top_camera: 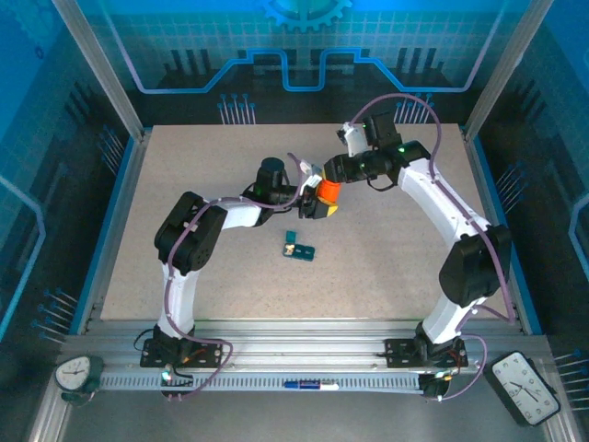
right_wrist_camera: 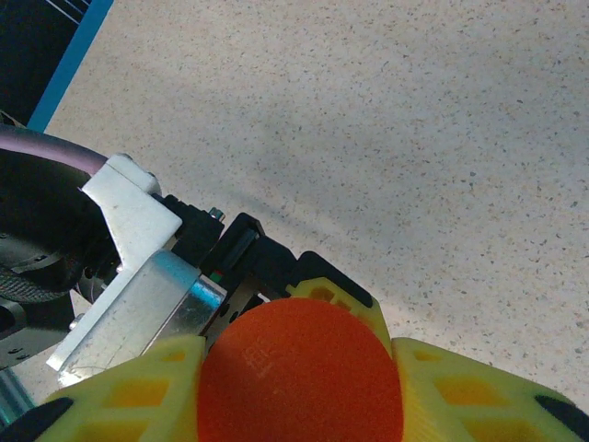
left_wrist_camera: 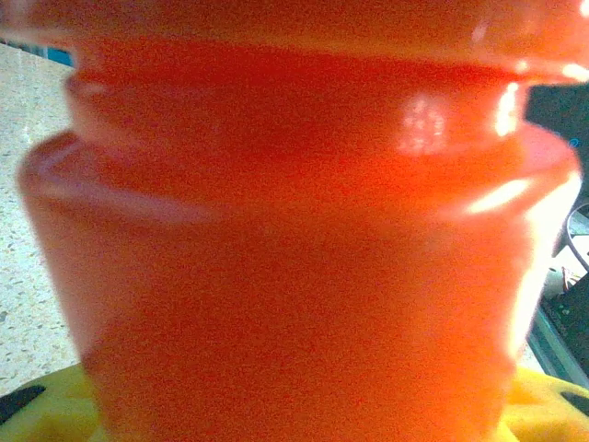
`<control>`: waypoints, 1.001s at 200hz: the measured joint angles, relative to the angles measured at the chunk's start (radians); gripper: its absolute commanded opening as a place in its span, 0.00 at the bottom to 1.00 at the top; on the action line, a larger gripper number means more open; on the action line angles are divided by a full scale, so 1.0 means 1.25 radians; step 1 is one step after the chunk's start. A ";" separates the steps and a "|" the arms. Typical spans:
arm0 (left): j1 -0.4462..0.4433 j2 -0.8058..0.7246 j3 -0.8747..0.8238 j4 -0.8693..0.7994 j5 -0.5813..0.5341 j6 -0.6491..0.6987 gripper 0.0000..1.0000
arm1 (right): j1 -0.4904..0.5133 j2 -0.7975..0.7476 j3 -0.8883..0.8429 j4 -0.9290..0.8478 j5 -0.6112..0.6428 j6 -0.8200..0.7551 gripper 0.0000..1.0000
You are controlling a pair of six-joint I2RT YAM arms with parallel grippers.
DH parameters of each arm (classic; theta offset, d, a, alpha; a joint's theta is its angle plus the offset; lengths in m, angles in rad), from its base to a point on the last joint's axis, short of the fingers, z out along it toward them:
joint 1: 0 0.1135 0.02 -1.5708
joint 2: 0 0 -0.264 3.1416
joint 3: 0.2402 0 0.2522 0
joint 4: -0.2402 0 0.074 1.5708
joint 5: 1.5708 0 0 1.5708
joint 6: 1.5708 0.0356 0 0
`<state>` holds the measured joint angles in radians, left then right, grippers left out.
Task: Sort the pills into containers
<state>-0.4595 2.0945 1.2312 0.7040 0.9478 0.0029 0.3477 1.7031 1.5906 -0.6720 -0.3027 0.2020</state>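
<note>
Orange cylindrical plastic bottle point(top_camera: 328, 192) at frame ctr, btwn left gripper point(top_camera: 313, 204) on its L & right gripper point(top_camera: 333, 177) upper R. Small dark-teal plastic pill box point(top_camera: 299, 247) on speckled table point(top_camera: 184, 193), just below bottle, apart.

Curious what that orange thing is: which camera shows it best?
Top external: whole orange bottle, held between the left gripper and right gripper. Left wrist: blurry close-up of its side. Right wrist: its round end between yellow fingers.

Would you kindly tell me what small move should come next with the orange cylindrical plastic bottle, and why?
Probably the right gripper should twist the round end it pinches while the left gripper steadies the body: both are shut on the orange cylindrical plastic bottle, held above the table, and the small dark-teal plastic pill box lies nearby.
</note>
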 measured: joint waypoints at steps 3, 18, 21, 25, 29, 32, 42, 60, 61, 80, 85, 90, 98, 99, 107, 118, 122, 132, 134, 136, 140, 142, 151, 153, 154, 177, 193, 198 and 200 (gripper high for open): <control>0.000 0.000 0.000 0.000 0.000 0.000 0.00 | 0.000 -0.001 -0.002 0.002 0.000 0.001 0.28; 0.000 0.000 0.000 -0.001 -0.001 -0.001 0.00 | -0.002 -0.003 -0.010 0.013 -0.005 0.006 0.28; 0.000 0.000 0.000 -0.001 -0.001 -0.001 0.00 | -0.003 -0.003 -0.012 0.015 -0.006 0.007 0.28; 0.000 0.000 0.000 -0.001 -0.001 -0.001 0.00 | -0.003 -0.004 -0.013 0.016 -0.008 0.008 0.28; 0.000 0.000 0.000 -0.002 -0.001 -0.001 0.00 | -0.004 -0.004 -0.014 0.018 -0.009 0.009 0.28; 0.000 0.000 0.000 -0.003 -0.001 -0.001 0.00 | -0.005 -0.004 -0.015 0.019 -0.010 0.009 0.28; 0.000 0.000 0.000 -0.004 -0.001 -0.001 0.00 | -0.007 -0.004 -0.015 0.018 -0.012 0.010 0.28; -0.001 0.000 0.000 -0.004 -0.003 0.000 0.00 | -0.007 -0.004 -0.015 0.017 -0.011 0.009 0.28; -0.001 0.000 0.000 -0.004 -0.003 0.000 0.00 | -0.007 -0.004 -0.015 0.017 -0.011 0.009 0.28; -0.001 0.000 0.000 -0.005 -0.003 0.000 0.00 | -0.007 -0.004 -0.014 0.011 -0.005 0.005 0.27; -0.001 0.000 0.000 -0.007 -0.003 0.000 0.00 | -0.007 -0.004 -0.012 0.006 -0.002 0.003 0.27; -0.002 0.000 0.000 -0.008 -0.004 0.000 0.00 | -0.007 -0.004 -0.010 0.003 0.002 0.001 0.27; -0.003 0.000 0.000 -0.009 -0.004 0.000 0.00 | -0.007 -0.004 -0.009 -0.004 0.007 -0.003 0.27; -0.003 0.000 0.000 -0.009 -0.004 0.000 0.00 | -0.007 -0.004 -0.008 -0.005 0.007 -0.003 0.27; -0.004 0.000 0.000 -0.010 -0.004 0.000 0.00 | -0.007 -0.004 -0.004 -0.014 0.013 -0.007 0.26; -0.007 0.000 0.000 -0.015 -0.006 0.000 0.00 | -0.006 -0.005 0.000 -0.028 0.023 -0.016 0.26; -0.008 0.000 0.000 -0.016 -0.006 0.000 0.00 | -0.006 -0.005 0.001 -0.033 0.027 -0.017 0.26; -0.010 0.000 0.000 -0.018 -0.007 0.000 0.00 | -0.006 -0.007 0.002 -0.042 0.033 -0.022 0.25; -0.010 0.000 0.000 -0.019 -0.007 0.000 0.00 | -0.006 -0.007 0.002 -0.043 0.034 -0.023 0.25; -0.011 0.000 0.000 -0.020 -0.007 0.000 0.00 | -0.006 -0.007 0.002 -0.045 0.034 -0.023 0.25; -0.012 0.000 0.000 -0.021 -0.007 0.001 0.00 | -0.006 -0.008 0.002 -0.048 0.034 -0.024 0.25; -0.012 0.000 0.000 -0.021 -0.007 0.001 0.00 | -0.007 -0.008 0.002 -0.049 0.035 -0.025 0.25; -0.014 0.000 0.000 -0.022 -0.007 0.002 0.00 | -0.007 -0.009 0.002 -0.054 0.036 -0.028 0.25; -0.014 0.000 0.000 -0.022 -0.006 0.003 0.00 | -0.007 -0.009 0.002 -0.055 0.036 -0.028 0.25; -0.014 0.000 0.000 -0.022 -0.007 0.003 0.00 | -0.007 -0.009 0.002 -0.055 0.036 -0.029 0.25; -0.016 0.000 0.000 -0.022 -0.006 0.004 0.00 | -0.013 -0.012 0.002 -0.065 0.035 -0.034 0.25; -0.017 0.000 0.000 -0.022 -0.007 0.004 0.00 | -0.019 -0.013 0.002 -0.074 0.027 -0.034 0.25; -0.017 0.000 0.000 -0.022 -0.006 0.005 0.00 | -0.022 -0.012 0.002 -0.077 0.024 -0.034 0.25; -0.017 0.000 0.000 -0.022 -0.006 0.005 0.00 | -0.023 -0.012 0.003 -0.078 0.023 -0.034 0.25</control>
<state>-0.4812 2.0945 1.2312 0.6762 0.9398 0.0097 0.3191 1.6878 1.5948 -0.7700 -0.2737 0.1600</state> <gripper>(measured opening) 0.535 0.446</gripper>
